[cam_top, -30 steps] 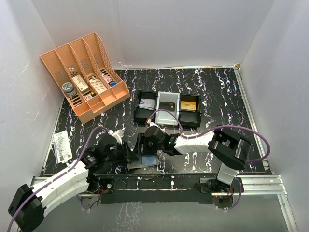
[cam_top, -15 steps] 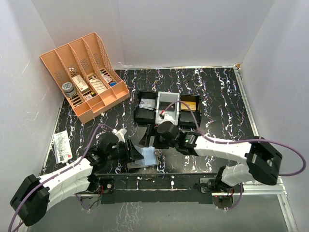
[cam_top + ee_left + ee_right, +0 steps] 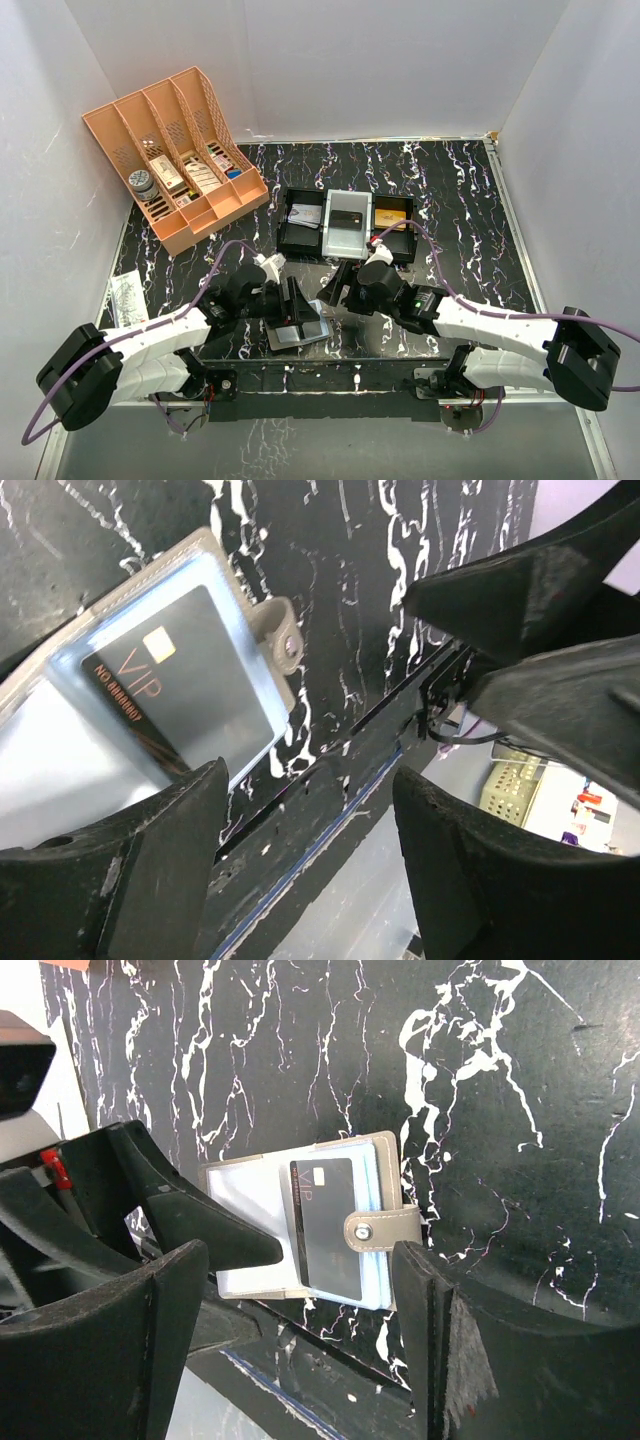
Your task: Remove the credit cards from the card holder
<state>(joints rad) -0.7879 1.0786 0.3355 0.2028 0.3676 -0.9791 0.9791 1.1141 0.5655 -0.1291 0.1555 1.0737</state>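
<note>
The right gripper (image 3: 339, 286) has drawn back from the card holder (image 3: 297, 336) toward the black tray (image 3: 283, 232). The left gripper (image 3: 298, 306) has opened wider and moved right. The holder now lies flatter.

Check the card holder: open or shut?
Open. The card holder lies spread on the table, inside face up, a black VIP card showing in it.
</note>
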